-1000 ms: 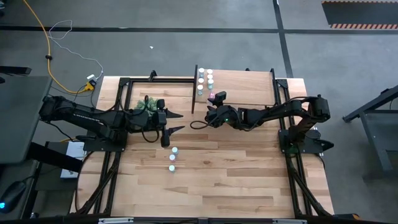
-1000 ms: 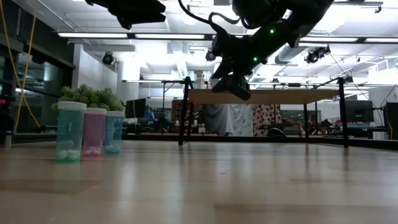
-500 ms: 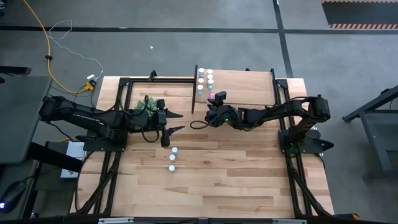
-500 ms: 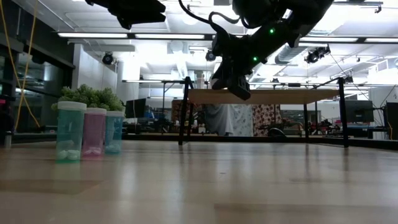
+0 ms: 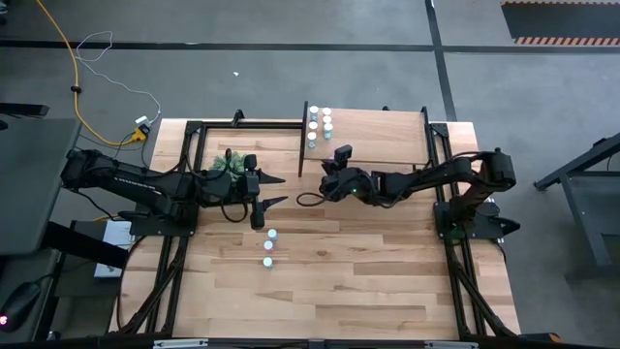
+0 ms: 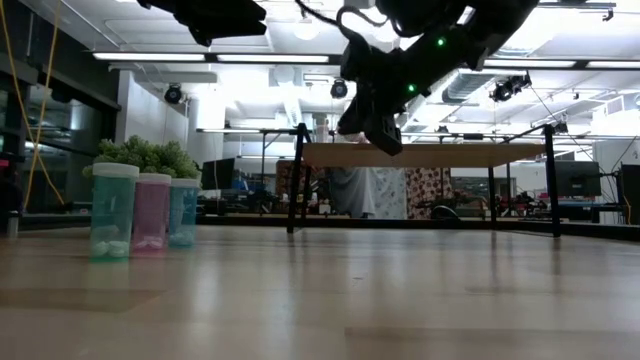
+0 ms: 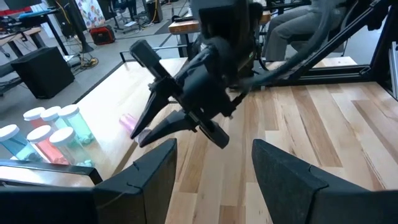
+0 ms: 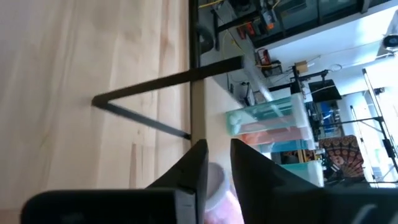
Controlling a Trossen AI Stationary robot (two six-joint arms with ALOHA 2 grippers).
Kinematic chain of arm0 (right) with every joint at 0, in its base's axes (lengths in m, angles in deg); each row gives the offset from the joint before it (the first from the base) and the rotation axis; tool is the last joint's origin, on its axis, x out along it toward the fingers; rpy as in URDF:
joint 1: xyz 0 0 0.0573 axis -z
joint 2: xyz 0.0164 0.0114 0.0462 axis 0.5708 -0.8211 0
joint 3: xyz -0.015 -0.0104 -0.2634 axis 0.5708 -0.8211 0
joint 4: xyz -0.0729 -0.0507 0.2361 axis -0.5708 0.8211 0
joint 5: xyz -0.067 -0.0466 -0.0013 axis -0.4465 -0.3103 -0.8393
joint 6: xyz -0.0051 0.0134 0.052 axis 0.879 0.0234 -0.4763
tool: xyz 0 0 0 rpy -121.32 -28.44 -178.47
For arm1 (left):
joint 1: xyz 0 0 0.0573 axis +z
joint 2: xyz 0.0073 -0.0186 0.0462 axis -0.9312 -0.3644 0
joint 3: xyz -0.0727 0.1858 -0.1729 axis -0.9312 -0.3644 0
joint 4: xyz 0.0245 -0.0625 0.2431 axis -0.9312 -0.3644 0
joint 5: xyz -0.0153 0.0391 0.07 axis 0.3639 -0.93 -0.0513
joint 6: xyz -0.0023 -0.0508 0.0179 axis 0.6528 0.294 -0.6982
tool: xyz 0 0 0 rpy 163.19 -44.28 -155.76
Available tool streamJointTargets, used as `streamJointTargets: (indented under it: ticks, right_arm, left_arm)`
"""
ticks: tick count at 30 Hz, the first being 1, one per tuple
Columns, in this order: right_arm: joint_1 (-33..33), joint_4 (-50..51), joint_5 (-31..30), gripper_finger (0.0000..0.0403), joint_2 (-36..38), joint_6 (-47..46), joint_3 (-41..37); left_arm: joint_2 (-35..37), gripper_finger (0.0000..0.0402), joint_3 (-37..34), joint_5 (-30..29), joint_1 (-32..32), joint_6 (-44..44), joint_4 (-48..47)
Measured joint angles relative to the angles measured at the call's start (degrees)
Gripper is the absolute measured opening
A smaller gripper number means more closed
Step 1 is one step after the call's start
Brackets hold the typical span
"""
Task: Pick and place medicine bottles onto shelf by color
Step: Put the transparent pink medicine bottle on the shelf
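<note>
The right gripper [image 5: 331, 174] is hovering at the shelf [image 5: 387, 131] edge, its narrowed fingers apparently touching a pink bottle [image 8: 219, 188]. The left gripper [image 5: 272, 191], fingers spread, is waiting toward nine o'clock.

The desk [image 5: 368, 281] is pale striped wood with darker grain lines. The shelf [image 5: 378, 131] is light wood on thin black supports. Three bottles [image 6: 140, 212] stand in the low view: teal, pink and blue bodies under white caps. On the shelf, more white-capped bottles [image 7: 46, 132] show teal and reddish pink. Both arms are dark; the right end effector [image 6: 375, 128] carries small green lights. The plant [image 6: 150, 157] is bushy green. A yellow cable [image 5: 73, 68] crosses the grey floor [image 5: 291, 78].
</note>
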Motion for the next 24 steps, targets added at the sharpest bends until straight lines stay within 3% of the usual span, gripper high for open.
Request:
streamJointTargets:
  ticks: [9, 18, 24]
  right_arm:
    - [-0.08, -0.52, -0.38, 0.0004, 2.33, -1.96, 0.00]
    - [-0.87, -0.80, -0.57, 0.0005, 3.38, -2.96, 0.00]
    - [-4.46, 0.95, -2.20, 0.0021, 3.45, -14.16, 0.00]
  left_arm:
    - [0.00, 0.0200, 0.01, 0.00, 0.00, 0.00, 0.00]
    - [0.00, 0.0200, 0.01, 0.00, -0.01, -0.01, -0.04]
    - [0.00, 0.0200, 0.00, 0.00, -0.02, 0.00, -0.07]
